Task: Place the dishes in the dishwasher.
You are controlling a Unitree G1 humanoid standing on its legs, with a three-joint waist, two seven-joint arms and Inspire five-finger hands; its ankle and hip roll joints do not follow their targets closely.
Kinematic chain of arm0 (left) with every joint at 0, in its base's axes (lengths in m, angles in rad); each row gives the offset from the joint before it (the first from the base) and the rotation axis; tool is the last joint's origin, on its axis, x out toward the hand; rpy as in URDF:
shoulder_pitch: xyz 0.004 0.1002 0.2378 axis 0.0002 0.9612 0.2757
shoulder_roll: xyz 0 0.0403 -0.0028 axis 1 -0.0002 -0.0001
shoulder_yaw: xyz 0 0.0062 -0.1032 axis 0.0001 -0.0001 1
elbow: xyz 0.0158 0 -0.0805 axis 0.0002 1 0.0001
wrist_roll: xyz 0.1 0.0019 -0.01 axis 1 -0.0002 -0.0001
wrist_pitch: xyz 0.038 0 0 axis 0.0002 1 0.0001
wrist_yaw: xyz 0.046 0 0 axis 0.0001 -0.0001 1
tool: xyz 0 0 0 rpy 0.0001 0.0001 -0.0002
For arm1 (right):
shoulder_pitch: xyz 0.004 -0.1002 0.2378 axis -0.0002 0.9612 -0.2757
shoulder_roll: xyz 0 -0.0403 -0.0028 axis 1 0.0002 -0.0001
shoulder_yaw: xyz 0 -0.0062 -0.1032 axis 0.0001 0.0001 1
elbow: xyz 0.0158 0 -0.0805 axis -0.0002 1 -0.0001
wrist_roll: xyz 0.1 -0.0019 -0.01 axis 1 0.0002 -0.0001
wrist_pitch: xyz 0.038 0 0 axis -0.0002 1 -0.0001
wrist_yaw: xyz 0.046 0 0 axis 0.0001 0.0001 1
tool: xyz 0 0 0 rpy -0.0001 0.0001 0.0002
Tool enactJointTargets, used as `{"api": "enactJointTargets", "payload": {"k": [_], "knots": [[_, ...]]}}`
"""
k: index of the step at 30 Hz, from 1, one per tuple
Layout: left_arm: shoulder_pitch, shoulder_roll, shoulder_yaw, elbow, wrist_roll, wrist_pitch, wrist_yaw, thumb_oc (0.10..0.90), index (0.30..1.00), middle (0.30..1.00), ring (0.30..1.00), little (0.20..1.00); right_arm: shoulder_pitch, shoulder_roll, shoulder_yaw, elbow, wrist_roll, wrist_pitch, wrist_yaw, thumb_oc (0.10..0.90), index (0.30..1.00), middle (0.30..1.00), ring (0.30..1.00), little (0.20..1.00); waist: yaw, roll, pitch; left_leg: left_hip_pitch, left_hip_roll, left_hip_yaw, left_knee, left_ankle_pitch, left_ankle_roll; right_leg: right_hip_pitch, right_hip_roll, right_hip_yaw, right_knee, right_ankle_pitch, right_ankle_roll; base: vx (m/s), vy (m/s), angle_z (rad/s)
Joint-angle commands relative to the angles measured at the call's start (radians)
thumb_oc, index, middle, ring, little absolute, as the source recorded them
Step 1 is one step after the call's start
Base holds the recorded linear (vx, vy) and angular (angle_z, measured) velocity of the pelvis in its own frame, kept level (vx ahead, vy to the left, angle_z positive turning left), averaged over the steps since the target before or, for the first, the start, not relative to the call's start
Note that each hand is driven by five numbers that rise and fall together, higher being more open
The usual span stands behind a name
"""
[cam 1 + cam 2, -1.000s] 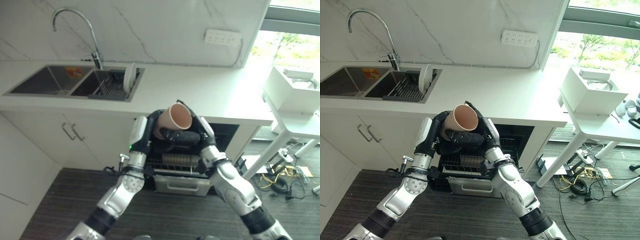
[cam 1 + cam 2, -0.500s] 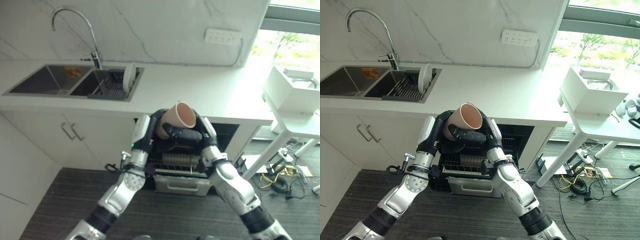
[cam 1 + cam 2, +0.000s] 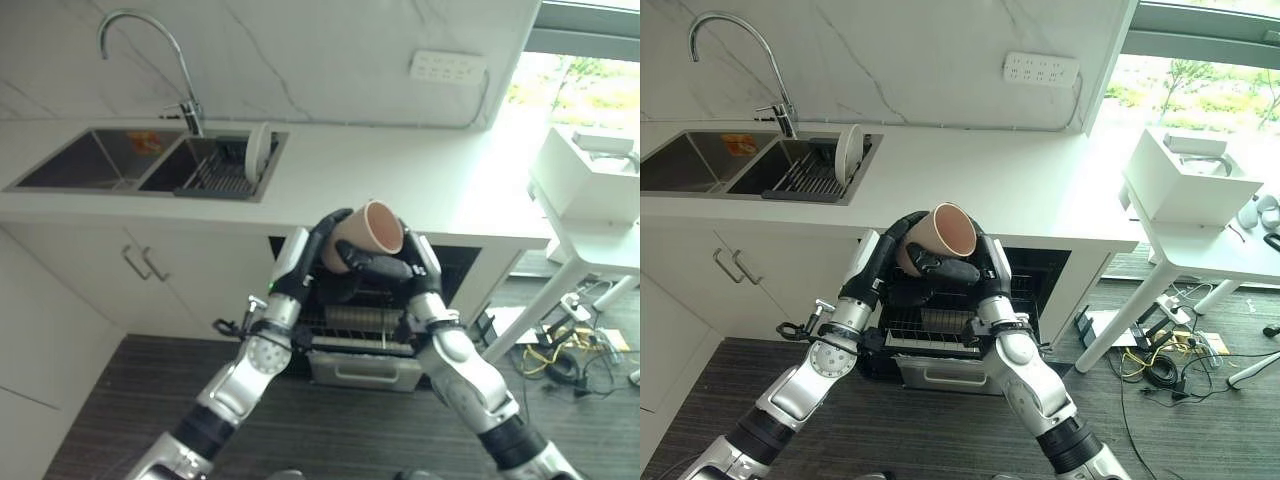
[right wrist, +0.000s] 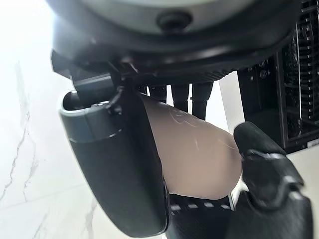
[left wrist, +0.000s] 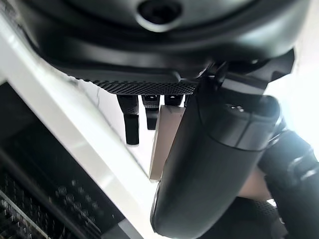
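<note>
A beige cup (image 3: 372, 228) lies tilted on its side, its mouth facing up and to the right, above the open dishwasher's pulled-out rack (image 3: 352, 322). My left hand (image 3: 322, 232) curls round the cup's base from the left. My right hand (image 3: 388, 268) wraps under and across its side. In the right wrist view the thumb lies along the cup (image 4: 197, 154), and in the left wrist view the cup's edge (image 5: 167, 142) sits between thumb and fingers. A white plate (image 3: 258, 152) stands upright in the sink's drying rack.
The white counter (image 3: 420, 185) runs above the dishwasher, with a double sink (image 3: 110, 160) and tap (image 3: 180, 70) at its left end. Cupboard doors (image 3: 140, 265) are to the left. A white side table (image 3: 590, 250) with a box stands right, with cables on the floor below.
Both hands have carried the cup slightly right, tipping its mouth further to the right. The plate in the sink has stayed put.
</note>
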Motion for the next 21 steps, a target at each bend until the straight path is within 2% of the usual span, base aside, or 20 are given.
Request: {"api": "enactJointTargets", "payload": {"k": [1,2,6,12,17,19,21], "knots": [[-0.037,0.013,0.000,-0.062,-0.031,-0.140,0.042,0.800,0.900,0.900,0.900,0.900,-0.115,0.038,-0.151,-0.131,0.007,-0.216,0.008,0.400,0.300,0.300,0.300,0.300,-0.002,0.001,-0.039,0.054,0.059,-0.032,0.017,-0.070,-0.024,0.091,-0.057,0.051,-0.092,-0.005,0.090,0.03,-0.006,-0.04],[0.014,0.028,0.066,-0.055,-0.032,-0.185,0.067,0.800,0.900,0.900,0.900,0.900,-0.063,0.016,-0.210,-0.135,0.026,-0.242,0.021,0.400,0.300,0.300,0.300,0.300,-0.002,0.002,-0.038,0.056,0.059,-0.033,0.017,-0.070,-0.024,0.092,-0.056,0.051,-0.092,-0.004,0.088,0.03,-0.007,-0.04],[0.078,0.046,0.165,-0.042,-0.010,-0.220,0.112,0.800,0.900,0.900,0.900,0.900,-0.005,0.006,-0.276,-0.126,0.066,-0.282,0.038,0.400,0.300,0.300,0.300,0.300,-0.002,0.004,-0.040,0.059,0.059,-0.033,0.017,-0.071,-0.024,0.093,-0.055,0.052,-0.092,-0.005,0.085,0.03,0.002,-0.04],[0.111,0.076,0.251,0.005,0.025,-0.209,0.154,0.800,0.900,0.900,0.900,0.900,0.009,-0.014,-0.334,-0.118,0.080,-0.314,0.039,0.400,0.300,0.300,0.300,0.300,-0.002,0.007,-0.046,0.059,0.058,-0.036,0.017,-0.069,-0.024,0.093,-0.054,0.055,-0.092,-0.008,0.083,0.00,0.000,0.00],[0.115,0.078,0.262,0.013,-0.003,-0.187,0.056,0.800,0.900,0.900,0.900,0.900,0.028,-0.026,-0.351,-0.131,0.114,-0.280,0.114,0.400,0.300,0.300,0.300,0.300,-0.010,0.007,-0.050,0.058,0.058,-0.033,0.017,-0.068,-0.025,0.090,-0.051,0.061,-0.092,-0.008,0.083,0.00,0.000,0.00],[0.101,0.080,0.239,0.012,0.015,-0.151,-0.077,0.800,0.900,0.900,0.900,0.900,0.039,-0.025,-0.337,-0.139,0.151,-0.249,0.172,0.400,0.300,0.300,0.300,0.300,-0.017,0.009,-0.050,0.057,0.060,-0.029,0.017,-0.066,-0.025,0.087,-0.050,0.063,-0.092,-0.006,0.085,0.00,0.000,0.00],[0.087,0.088,0.207,0.009,0.026,-0.107,-0.150,0.800,0.900,0.900,0.900,0.900,0.048,-0.028,-0.327,-0.145,0.170,-0.224,0.210,0.400,0.300,0.300,0.300,0.300,-0.024,0.012,-0.049,0.056,0.061,-0.026,0.017,-0.064,-0.026,0.084,-0.049,0.065,-0.092,-0.004,0.088,0.00,0.000,0.00]]}}
